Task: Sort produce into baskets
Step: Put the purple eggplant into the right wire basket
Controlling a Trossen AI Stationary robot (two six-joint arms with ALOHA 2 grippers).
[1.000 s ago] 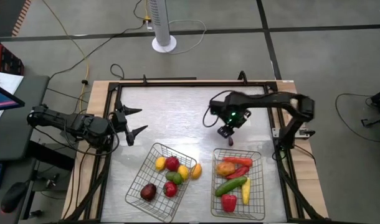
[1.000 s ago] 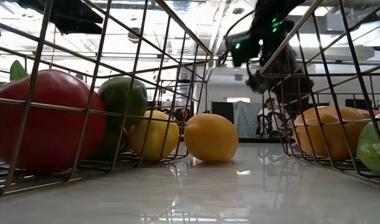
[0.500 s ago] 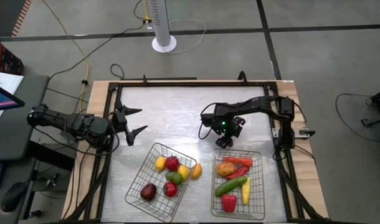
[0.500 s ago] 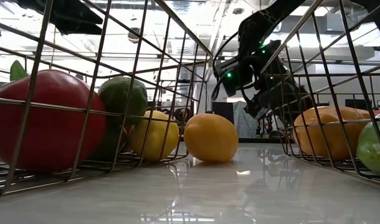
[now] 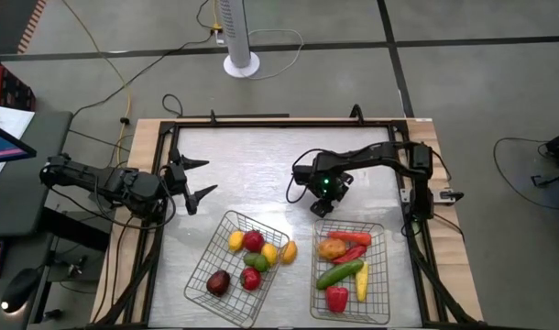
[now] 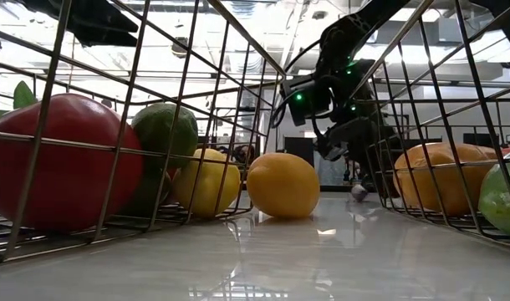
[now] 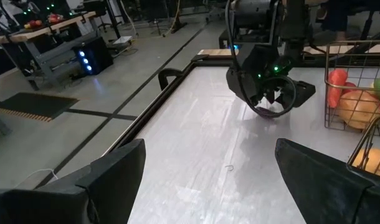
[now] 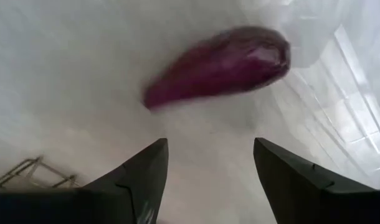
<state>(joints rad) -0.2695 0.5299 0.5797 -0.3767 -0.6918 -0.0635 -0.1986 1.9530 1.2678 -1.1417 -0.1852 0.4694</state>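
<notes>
A long purple produce piece (image 8: 218, 65) lies on the table top, also seen in the left wrist view (image 7: 268, 112) just under my right gripper. My right gripper (image 5: 319, 203) hangs open, pointing steeply down right above it, close to the far rim of the right basket (image 5: 387, 275). In the high view it hides the piece. The left basket (image 5: 206, 255) holds several round pieces. An orange-yellow round piece (image 6: 283, 186) rests on the table between the baskets. My left gripper (image 5: 199, 179) waits open at the table's left.
The right basket holds a green cucumber (image 5: 340, 273), red chilies (image 5: 350, 238) and other pieces. A black frame (image 5: 261, 123) runs round the table. Bare table top (image 5: 252, 160) lies between the two grippers and toward the far edge.
My right gripper has come down toward the table and shifted toward the table's left, ending low over the purple piece. Most of the drop happened early, and it has nearly stopped now. Its fingers have stayed open.
</notes>
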